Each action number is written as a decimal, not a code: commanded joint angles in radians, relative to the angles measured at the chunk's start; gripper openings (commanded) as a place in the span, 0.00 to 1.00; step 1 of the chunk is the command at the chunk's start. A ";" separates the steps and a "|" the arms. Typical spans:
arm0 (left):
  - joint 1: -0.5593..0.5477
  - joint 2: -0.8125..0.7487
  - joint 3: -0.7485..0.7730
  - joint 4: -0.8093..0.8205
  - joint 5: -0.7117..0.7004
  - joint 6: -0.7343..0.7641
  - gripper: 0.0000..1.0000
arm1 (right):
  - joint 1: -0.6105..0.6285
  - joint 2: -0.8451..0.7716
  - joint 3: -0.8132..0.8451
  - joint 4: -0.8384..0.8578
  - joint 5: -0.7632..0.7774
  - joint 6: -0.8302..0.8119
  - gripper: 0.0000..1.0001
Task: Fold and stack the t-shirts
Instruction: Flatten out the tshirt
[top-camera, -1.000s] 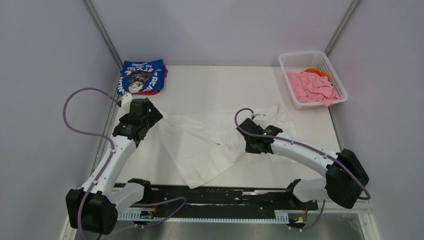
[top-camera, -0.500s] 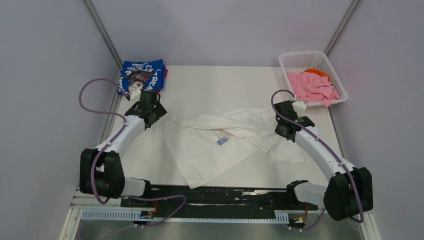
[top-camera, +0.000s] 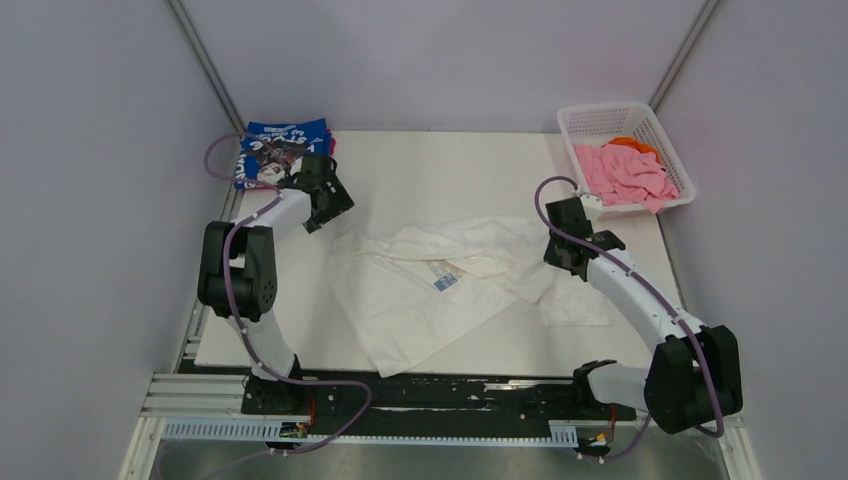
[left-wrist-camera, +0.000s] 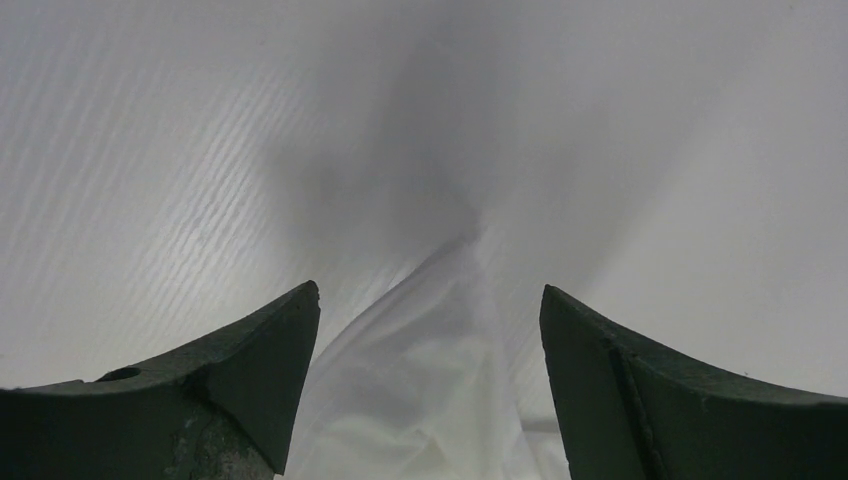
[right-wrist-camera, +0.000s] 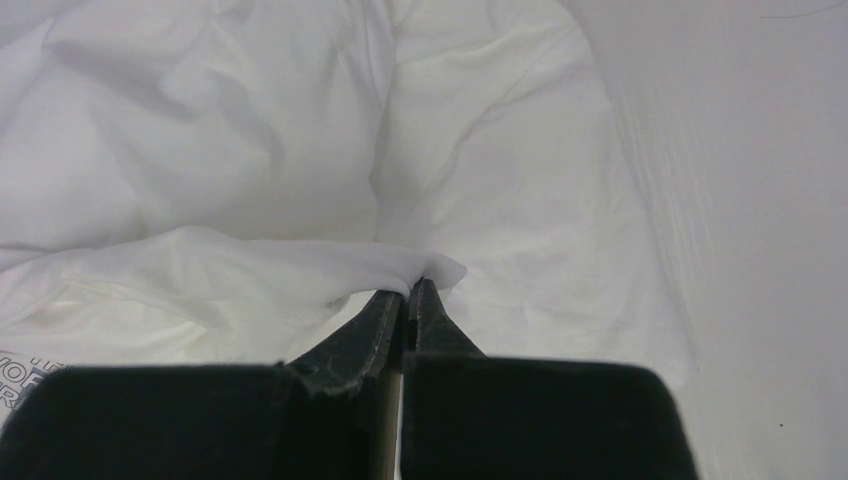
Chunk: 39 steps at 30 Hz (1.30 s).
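A white t-shirt (top-camera: 430, 290) lies crumpled and partly spread in the middle of the table. My right gripper (top-camera: 558, 252) is shut on a fold of its right edge, and the pinch shows in the right wrist view (right-wrist-camera: 410, 283). My left gripper (top-camera: 335, 205) is open at the shirt's far left corner. In the left wrist view (left-wrist-camera: 429, 290) a tip of white cloth (left-wrist-camera: 440, 380) lies between the spread fingers, not gripped. A folded royal-blue t-shirt (top-camera: 285, 150) with white lettering lies at the back left on a pink one (top-camera: 328, 150).
A white lattice basket (top-camera: 600, 118) stands at the back right, holding a pink t-shirt (top-camera: 625, 172) and an orange one (top-camera: 632, 142). Grey walls close in the left and right sides. A black rail (top-camera: 430, 390) runs along the near edge.
My right gripper pulled the shirt's edge to the right, spreading the cloth. My left gripper moved a little to the right and back and came down, ending by the shirt's far left corner.
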 joint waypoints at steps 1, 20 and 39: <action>0.002 0.105 0.104 -0.009 0.109 0.093 0.84 | -0.001 0.005 0.026 0.054 -0.015 -0.035 0.00; -0.113 0.240 0.261 -0.353 -0.144 0.127 0.67 | 0.000 0.001 0.009 0.069 -0.014 -0.049 0.00; -0.187 -0.099 0.217 -0.303 -0.290 0.161 0.00 | -0.002 -0.152 0.128 0.113 0.043 -0.068 0.00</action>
